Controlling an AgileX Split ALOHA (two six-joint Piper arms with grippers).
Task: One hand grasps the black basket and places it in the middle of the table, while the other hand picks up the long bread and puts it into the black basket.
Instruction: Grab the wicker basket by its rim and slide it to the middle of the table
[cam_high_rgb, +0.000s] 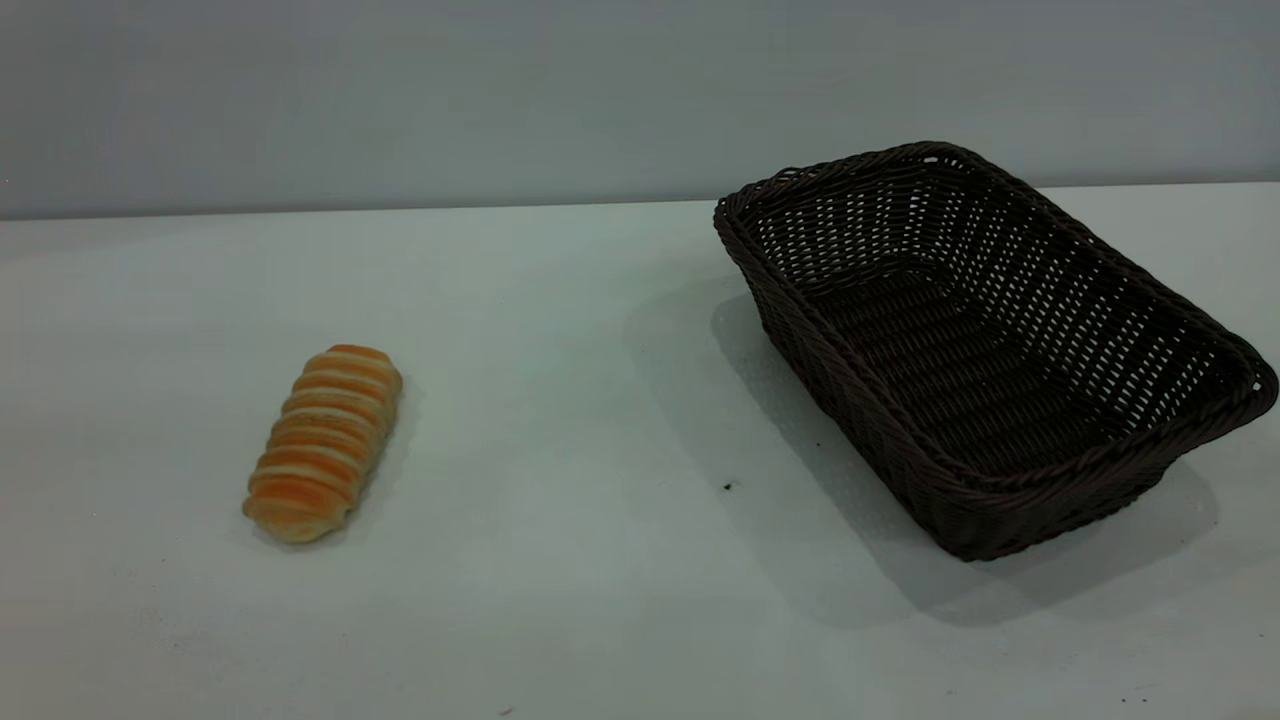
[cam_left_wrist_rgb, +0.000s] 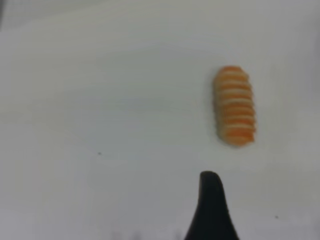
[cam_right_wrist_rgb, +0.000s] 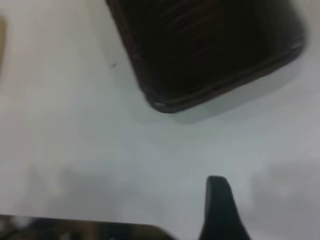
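Pale table (cam_high_rgb: 600, 420), ridged golden long bread (cam_high_rgb: 322, 441) left, empty dark woven black basket (cam_high_rgb: 985, 345) right, pincer states indiscernible

Dim exterior, blurred wrist views

Table (cam_high_rgb: 560, 330): pale whitish-grey top, few dark specks. Bears long bread (cam_high_rgb: 322, 441) toward left edge; black basket (cam_high_rgb: 985, 345), empty, toward right edge, well apart.
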